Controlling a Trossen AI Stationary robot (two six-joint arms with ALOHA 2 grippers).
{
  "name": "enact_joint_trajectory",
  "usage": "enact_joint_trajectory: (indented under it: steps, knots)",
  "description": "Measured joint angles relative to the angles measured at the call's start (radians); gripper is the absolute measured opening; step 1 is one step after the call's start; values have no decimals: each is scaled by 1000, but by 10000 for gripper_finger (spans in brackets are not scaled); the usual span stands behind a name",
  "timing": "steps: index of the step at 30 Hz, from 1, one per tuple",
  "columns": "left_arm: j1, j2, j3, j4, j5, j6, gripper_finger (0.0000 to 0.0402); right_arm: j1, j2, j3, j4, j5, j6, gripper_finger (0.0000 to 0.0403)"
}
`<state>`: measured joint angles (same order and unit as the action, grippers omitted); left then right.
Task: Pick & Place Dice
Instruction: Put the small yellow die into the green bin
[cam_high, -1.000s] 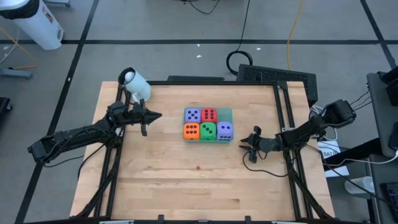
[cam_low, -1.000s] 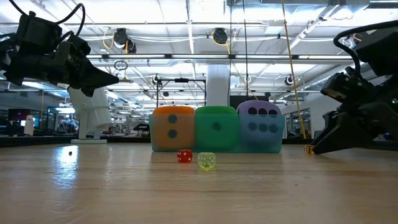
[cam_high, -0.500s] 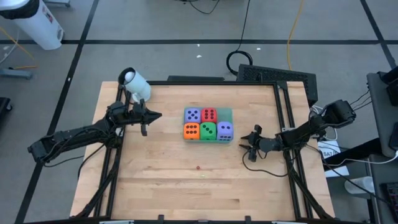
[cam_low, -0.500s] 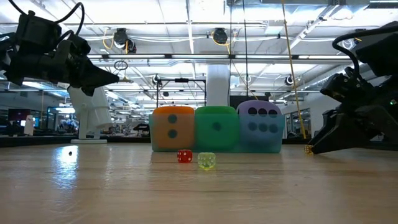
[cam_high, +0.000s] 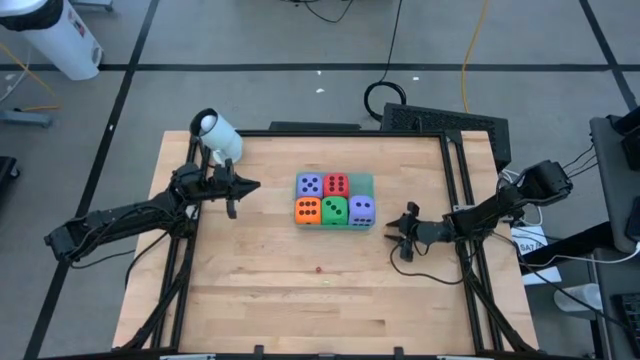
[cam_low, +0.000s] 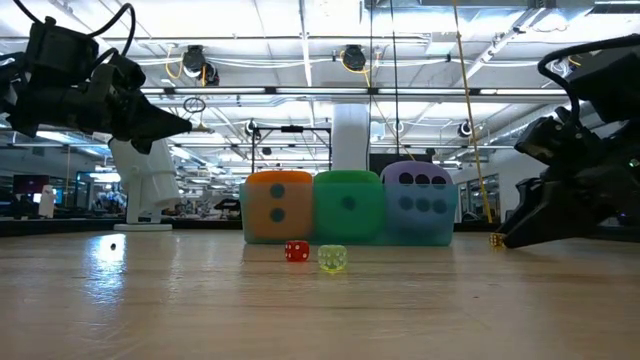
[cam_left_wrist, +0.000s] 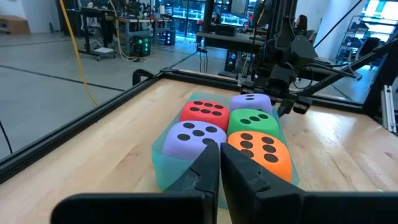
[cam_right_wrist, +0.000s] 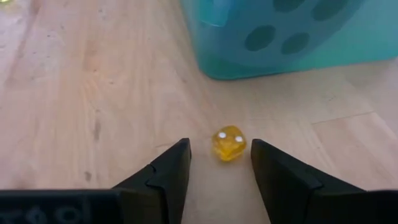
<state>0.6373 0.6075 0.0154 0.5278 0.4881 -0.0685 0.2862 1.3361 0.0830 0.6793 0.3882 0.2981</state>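
Right gripper (cam_right_wrist: 219, 163) low on wooden table (cam_high: 260, 290), fingers parted around tiny yellow translucent die (cam_right_wrist: 229, 144), not clamping; five soft foam dice (cam_high: 334, 199) clustered mid-table in clear teal bin; left gripper (cam_left_wrist: 219, 163) pinched closed

Bright even overhead light, ceiling strip lights (cam_low: 300, 40) glaring in the low view, pale sheen on the table (cam_low: 110, 270), soft faint shadows, right wrist view's foreground end effector (cam_right_wrist: 217, 163) blurred

Five dice (cam_high: 334, 199) sit clustered mid-table, two tiny dice (cam_low: 314, 254) in front.
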Motion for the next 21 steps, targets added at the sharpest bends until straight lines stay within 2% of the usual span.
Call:
enact_joint_trajectory:
  steps: [3, 7, 11, 21]
  knots:
    - [0, 0, 0, 0, 0, -1, 24, 0, 0, 0, 3, -11, -8, 165]
    - [0, 0, 0, 0, 0, -6, 24, -8, 0, 0, 3, 36, 7, 165]
    - [0, 0, 0, 1, 0, -11, 24, -39, 0, 0, 4, 1, 25, 164]
    - [0, 0, 0, 1, 0, -11, 24, -71, 0, 0, 5, 14, 49, 164]
